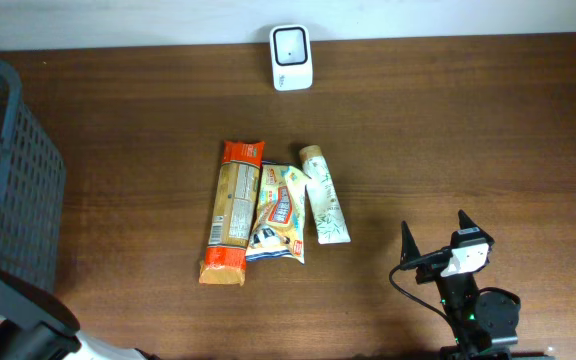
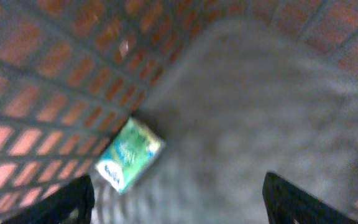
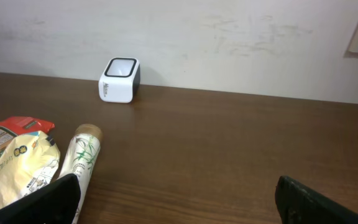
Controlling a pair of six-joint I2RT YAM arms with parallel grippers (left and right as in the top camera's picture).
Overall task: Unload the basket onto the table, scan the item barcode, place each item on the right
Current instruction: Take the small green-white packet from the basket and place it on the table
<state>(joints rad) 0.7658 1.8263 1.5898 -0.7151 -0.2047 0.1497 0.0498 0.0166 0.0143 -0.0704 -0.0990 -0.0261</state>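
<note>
Hovering, left gripper (image 2: 178, 204): held over the inside of the basket (image 2: 272, 106), its camera looking down on the grey floor. The view is blurred.
Left fingers (image 2: 73, 200): spread wide, nothing between them.
Green packet (image 2: 129, 155): flat on the basket floor against the mesh wall. It is ahead of the finger on the left of the wrist view and apart from both tips.
Left arm (image 1: 18, 318): from overhead only its lower links show, at the near-left corner beside the basket. The gripper itself cannot be made out there.
Right gripper (image 1: 434, 226): low over the table (image 3: 229, 143), pointing toward the far edge. Its camera looks almost level along the tabletop.
Right fingers (image 3: 55, 199): wide apart and empty, with bare wood between them.
Tube (image 3: 82, 158): just ahead of the finger on the left of the right wrist view, lying lengthwise with its cap end away.
Snack bag (image 3: 17, 174): to the left of the tube and against it, outside the span of the fingers.
Cracker pack (image 3: 17, 126): further left, its long edge partly under the snack bag.
Scanner (image 3: 120, 79): well ahead of the right fingers and left of their midline, at the far table edge by the wall. Its window faces up and it stands apart from everything else.
</note>
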